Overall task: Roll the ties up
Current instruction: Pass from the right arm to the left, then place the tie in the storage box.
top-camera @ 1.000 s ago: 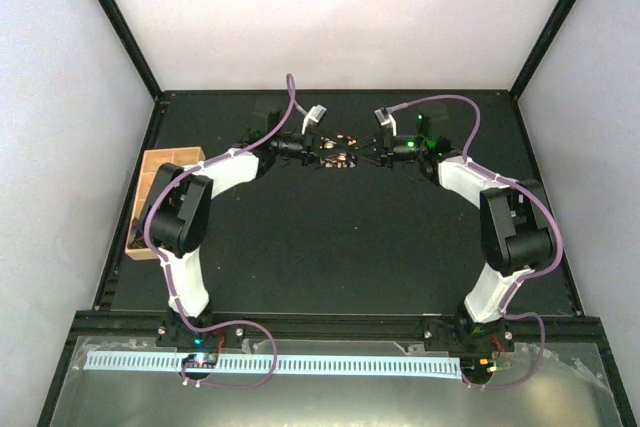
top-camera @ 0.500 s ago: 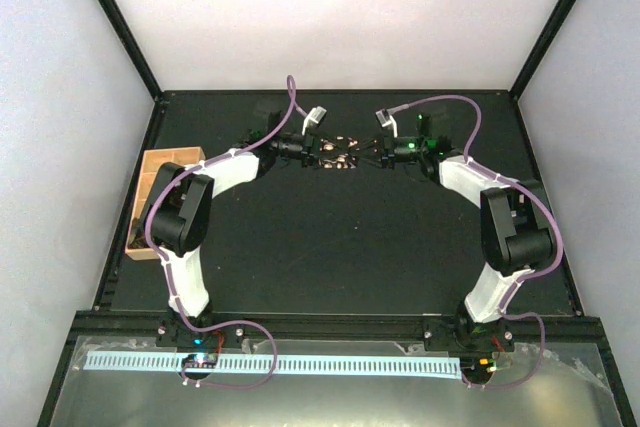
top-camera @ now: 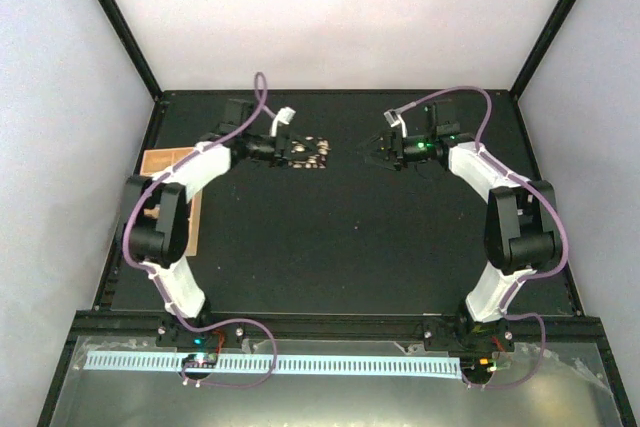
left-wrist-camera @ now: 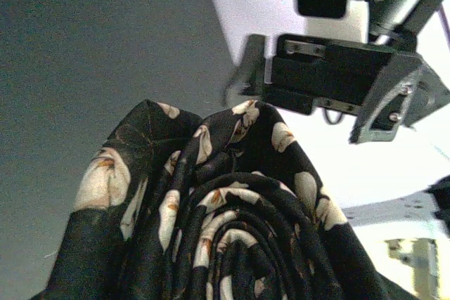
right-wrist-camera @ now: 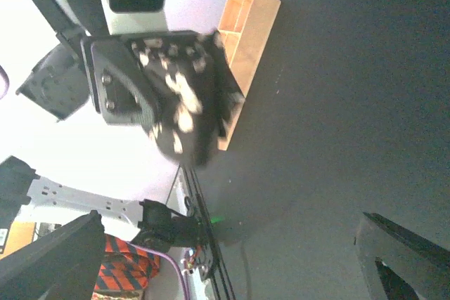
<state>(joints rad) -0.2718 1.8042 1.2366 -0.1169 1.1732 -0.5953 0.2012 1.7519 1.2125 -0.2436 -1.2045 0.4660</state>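
**Top view:** The left gripper [top-camera: 302, 152] pinches the rolled tie [top-camera: 317, 150] near the far edge of the table [top-camera: 330, 247]. The right gripper [top-camera: 377, 148] is well apart from the tie and appears spread. A wooden tray [top-camera: 160, 160] lies at the table's left edge, partly hidden by the left arm [top-camera: 165, 217].

**Left wrist view:** The tie's coil fills the foreground.

**Right wrist view:** Its 2 fingers [right-wrist-camera: 49, 261] stand wide apart, holding nothing.

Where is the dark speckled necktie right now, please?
In the top view the rolled dark pale-speckled fabric necktie is held in the left gripper at the far side of the black table, apart from the open right gripper.
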